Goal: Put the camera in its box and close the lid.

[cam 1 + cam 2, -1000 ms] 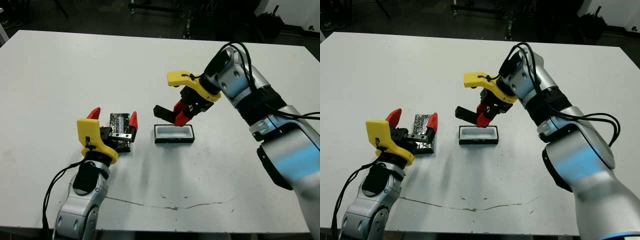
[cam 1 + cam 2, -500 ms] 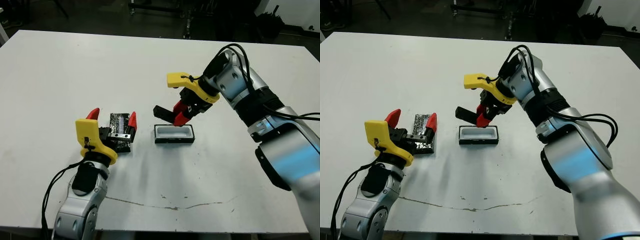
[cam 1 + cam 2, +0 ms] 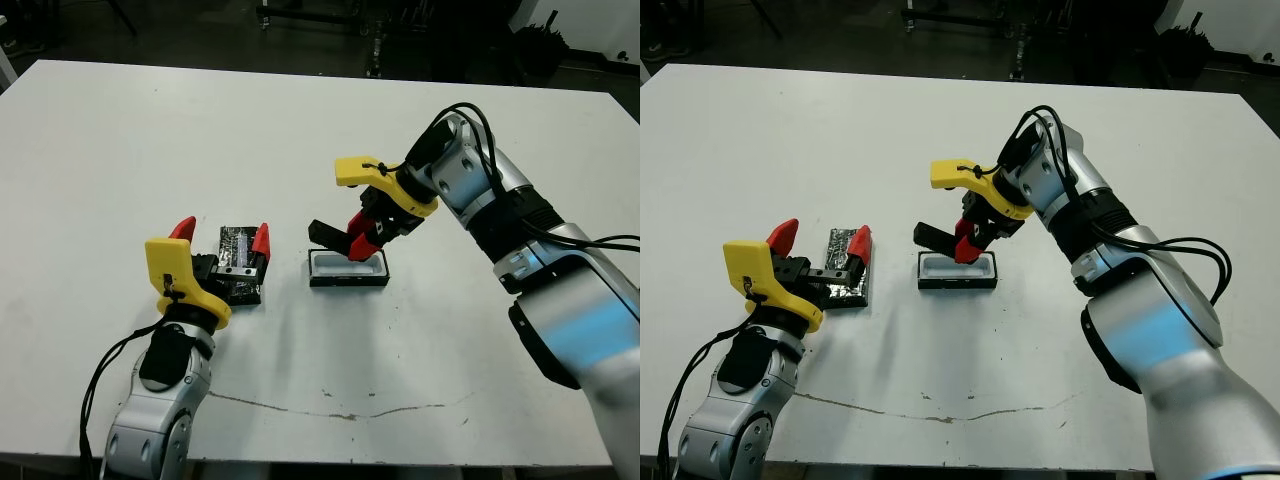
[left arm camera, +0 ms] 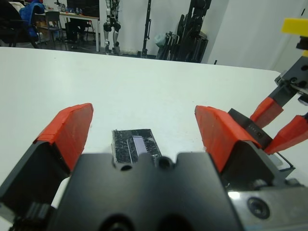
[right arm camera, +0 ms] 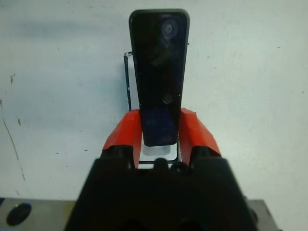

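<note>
Black, hard-shelled and slim, the camera point(image 3: 335, 236) looks light and rigid, probably slick on its glossy faces; in the left eye view the right gripper point(image 3: 365, 236) has its red fingers clamped on one end, the rest sticking out tilted over the box point(image 3: 348, 269). That box sits near the middle of the table point(image 3: 120, 130), well clear of every edge, white lining up; it looks light and could slide if nudged. Free table surface lies all round, widest toward the far edge. Right eye view: same scene, the lid point(image 3: 847, 266) lies flat just left of the box, apart from it, and the left gripper point(image 3: 822, 249) hovers over it with fingers spread, holding nothing. Lid reads as thin and stiff, best taken by its long edges. Left wrist view: the two red pads point(image 4: 70, 130) stand wide apart either side of the speckled lid, not touching it; the right gripper and box corner show at one side, so the two grippers are near each other and the gap between them is the tight spot. Right wrist view: camera seen lengthwise, pinched at its near end between both pads, lens end free, box rim showing beneath it; grip is short, so the bar could pivot if it catches the rim.
</note>
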Tool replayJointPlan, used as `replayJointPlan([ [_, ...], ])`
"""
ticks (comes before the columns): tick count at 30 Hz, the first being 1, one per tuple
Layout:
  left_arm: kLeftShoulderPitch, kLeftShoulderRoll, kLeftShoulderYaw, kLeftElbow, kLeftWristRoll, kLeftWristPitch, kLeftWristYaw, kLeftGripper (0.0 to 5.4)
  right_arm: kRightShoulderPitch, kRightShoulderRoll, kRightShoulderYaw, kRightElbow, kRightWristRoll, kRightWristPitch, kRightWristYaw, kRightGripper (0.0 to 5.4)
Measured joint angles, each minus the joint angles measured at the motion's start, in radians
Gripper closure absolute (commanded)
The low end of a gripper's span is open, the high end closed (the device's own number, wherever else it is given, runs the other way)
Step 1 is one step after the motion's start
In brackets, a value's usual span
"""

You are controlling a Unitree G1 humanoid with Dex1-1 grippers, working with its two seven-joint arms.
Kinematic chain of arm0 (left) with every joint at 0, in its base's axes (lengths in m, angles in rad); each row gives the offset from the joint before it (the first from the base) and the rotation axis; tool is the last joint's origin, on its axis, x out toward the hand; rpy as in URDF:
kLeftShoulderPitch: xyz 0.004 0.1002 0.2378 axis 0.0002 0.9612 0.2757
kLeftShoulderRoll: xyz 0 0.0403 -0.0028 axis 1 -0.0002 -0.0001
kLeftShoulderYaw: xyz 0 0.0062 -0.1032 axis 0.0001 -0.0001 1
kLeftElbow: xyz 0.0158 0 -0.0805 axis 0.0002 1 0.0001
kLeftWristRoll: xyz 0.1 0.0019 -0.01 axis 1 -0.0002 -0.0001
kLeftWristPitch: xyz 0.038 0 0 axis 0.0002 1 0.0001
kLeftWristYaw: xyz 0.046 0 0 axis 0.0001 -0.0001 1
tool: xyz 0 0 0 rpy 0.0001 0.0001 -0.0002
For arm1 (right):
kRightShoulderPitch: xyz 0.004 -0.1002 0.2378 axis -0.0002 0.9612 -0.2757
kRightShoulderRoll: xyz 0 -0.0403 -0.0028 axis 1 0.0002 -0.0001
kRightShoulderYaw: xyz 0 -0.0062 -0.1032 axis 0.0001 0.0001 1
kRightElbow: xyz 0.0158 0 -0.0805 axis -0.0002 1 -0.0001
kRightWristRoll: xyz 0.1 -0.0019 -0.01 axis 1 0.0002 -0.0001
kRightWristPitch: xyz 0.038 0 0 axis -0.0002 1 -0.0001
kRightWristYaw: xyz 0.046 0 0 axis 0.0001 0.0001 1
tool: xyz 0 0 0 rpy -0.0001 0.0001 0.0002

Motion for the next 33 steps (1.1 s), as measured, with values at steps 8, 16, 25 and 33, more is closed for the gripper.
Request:
replayJointPlan([
  [8, 0.001, 0.000, 0.000, 0.000, 0.000, 0.000, -0.003, 0.00, 0.002, 0.003, 0.000, 0.000, -0.002, -0.014, 0.000, 3.71],
  [16, 0.002, 0.002, -0.001, 0.000, 0.002, -0.004, -0.003, 0.00, 0.016, 0.005, 0.002, 0.002, -0.009, -0.019, -0.010, 3.71],
  [25, 0.002, -0.001, 0.001, -0.001, -0.008, -0.004, -0.003, 0.00, 0.032, 0.005, 0.003, 0.018, -0.021, -0.048, -0.018, 3.71],
  [33, 0.002, 0.001, 0.003, -0.001, -0.014, -0.010, -0.010, 0.00, 0.037, 0.005, 0.002, 0.038, -0.023, -0.055, -0.018, 3.71],
])
